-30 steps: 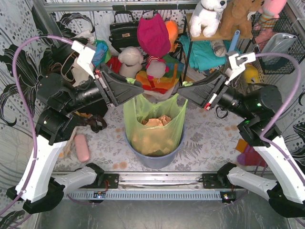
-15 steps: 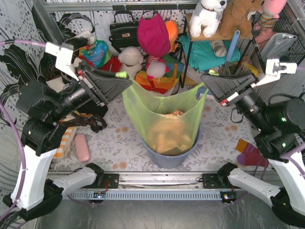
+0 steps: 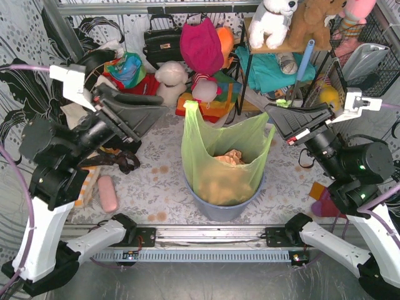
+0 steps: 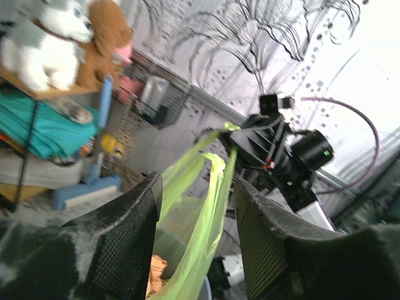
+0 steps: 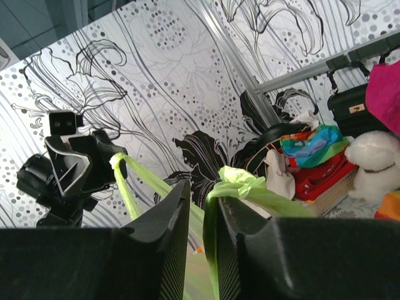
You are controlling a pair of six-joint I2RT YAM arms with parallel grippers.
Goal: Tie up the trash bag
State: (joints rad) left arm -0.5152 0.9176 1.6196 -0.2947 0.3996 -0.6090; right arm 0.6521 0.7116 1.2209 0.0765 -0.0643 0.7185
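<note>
Between right gripper (image 5: 200,203) fingers, right handle (image 5: 237,178) of bag (image 3: 219,162) is pinched tight so bag is held up in bin (image 3: 215,209). Left gripper (image 4: 199,181) is spread wide, left handle (image 3: 189,107) loose just past its 2 tips, likely awaiting regrasp.

Robotics lab test cell, dressed as a cluttered household corner: a left arm (image 3: 44,219) and a right arm (image 3: 350,165) stand bolted to an aluminium rail (image 3: 206,237) at the edge of a table under a floral cloth (image 3: 156,187). A metal frame (image 3: 125,8) and wall panels (image 3: 19,37) printed with black-and-white flowers box them in. Props crowd the back: a black handbag (image 3: 162,40), a white plush dog (image 3: 272,22) and a brown teddy bear (image 3: 315,22) on a shelf (image 3: 289,48), and a wire basket (image 3: 369,75). In front of them stands a blue-grey bin (image 3: 215,211) lined with a green trash bag (image 3: 212,147).
</note>
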